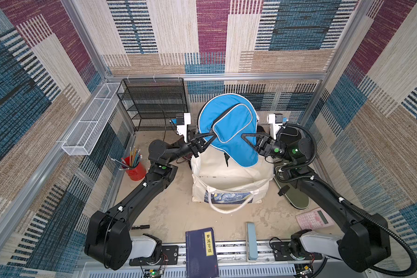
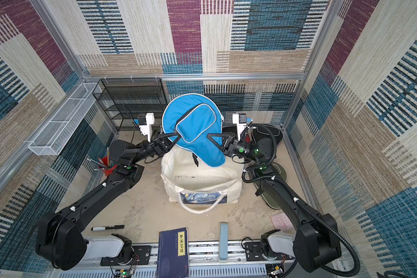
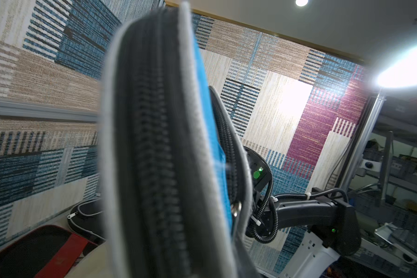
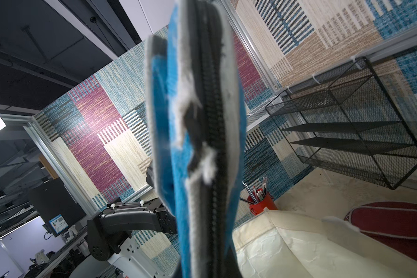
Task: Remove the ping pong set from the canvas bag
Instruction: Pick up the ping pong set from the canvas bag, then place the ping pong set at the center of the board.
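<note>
Flanking canvas bag (image 1: 229,179) | olive case (image 1: 296,198) | pencil cup (image 1: 136,171) | blue case (image 1: 229,125) above

The blue paddle case (image 1: 226,125), pale-piped, hangs tilted above the upright, open cream canvas bag (image 1: 229,178).

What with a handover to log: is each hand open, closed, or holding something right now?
Left hand: closed on the blue paddle case, at its edge.
Right hand: closed on the same blue paddle case, opposite edge.

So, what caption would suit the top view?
Blue paddle-shaped fabric case gripped at both edges, held over the cream canvas tote bag.
</note>
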`<act>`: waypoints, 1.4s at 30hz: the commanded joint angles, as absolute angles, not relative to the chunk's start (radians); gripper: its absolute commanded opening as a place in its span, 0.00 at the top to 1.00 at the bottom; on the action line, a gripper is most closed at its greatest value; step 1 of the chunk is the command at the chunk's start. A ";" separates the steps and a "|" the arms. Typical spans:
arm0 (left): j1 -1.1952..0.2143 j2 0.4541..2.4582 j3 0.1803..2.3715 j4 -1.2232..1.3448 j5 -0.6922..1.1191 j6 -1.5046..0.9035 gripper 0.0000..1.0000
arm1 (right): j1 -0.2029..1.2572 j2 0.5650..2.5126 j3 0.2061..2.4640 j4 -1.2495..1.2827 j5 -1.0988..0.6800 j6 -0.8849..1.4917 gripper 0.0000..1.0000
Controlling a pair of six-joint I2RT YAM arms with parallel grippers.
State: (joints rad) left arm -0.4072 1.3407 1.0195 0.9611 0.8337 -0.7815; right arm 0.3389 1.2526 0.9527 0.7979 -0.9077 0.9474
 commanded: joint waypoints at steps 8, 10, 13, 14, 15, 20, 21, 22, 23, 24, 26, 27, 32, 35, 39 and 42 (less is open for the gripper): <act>-0.381 1.224 1.088 0.669 0.787 -0.630 1.00 | 0.353 1.205 1.002 0.601 -0.978 0.763 0.36; -0.357 1.168 1.160 0.476 0.783 -0.543 1.00 | 0.346 1.199 1.039 0.466 -0.950 0.669 0.04; -0.334 1.113 1.364 0.043 0.746 -0.329 1.00 | 0.340 1.205 1.109 0.252 -0.900 0.522 0.01; -0.330 1.109 1.436 -0.089 0.725 -0.267 1.00 | 0.341 1.206 1.129 0.188 -0.877 0.477 0.01; -0.322 1.108 1.506 -0.211 0.702 -0.216 1.00 | 0.340 1.207 1.144 0.139 -0.859 0.441 0.01; -0.261 1.097 1.742 -0.684 0.492 -0.091 1.00 | 0.340 1.201 1.144 0.030 -0.810 0.353 0.01; -0.245 1.083 1.749 -0.733 0.445 -0.087 1.00 | 0.340 1.197 1.134 0.032 -0.811 0.350 0.01; -0.225 1.067 1.750 -0.790 0.399 -0.083 1.00 | 0.341 1.192 1.122 0.035 -0.817 0.350 0.01; -0.207 1.050 1.744 -0.832 0.366 -0.084 1.00 | 0.340 1.188 1.112 0.038 -0.817 0.350 0.01; -0.189 1.036 1.732 -0.870 0.336 -0.083 1.00 | 0.341 1.185 1.101 0.041 -0.820 0.350 0.01; -0.161 0.998 1.684 -0.932 0.278 -0.089 1.00 | 0.341 1.179 1.080 0.046 -0.828 0.348 0.01; -0.149 0.980 1.656 -0.953 0.250 -0.094 1.00 | 0.340 1.177 1.072 0.048 -0.831 0.348 0.01; -0.104 0.903 1.525 -0.995 0.175 -0.113 1.00 | 0.341 1.166 1.045 0.051 -0.845 0.343 0.01; -0.086 0.901 1.451 -0.997 0.181 -0.117 1.00 | 0.341 1.165 1.037 0.049 -0.849 0.339 0.01; -0.067 0.889 1.325 -0.920 0.245 -0.149 1.00 | 0.340 1.151 1.022 0.047 -0.842 0.335 0.01; -0.063 0.907 1.221 -0.845 0.318 -0.182 1.00 | 0.340 1.147 1.014 0.046 -0.840 0.336 0.01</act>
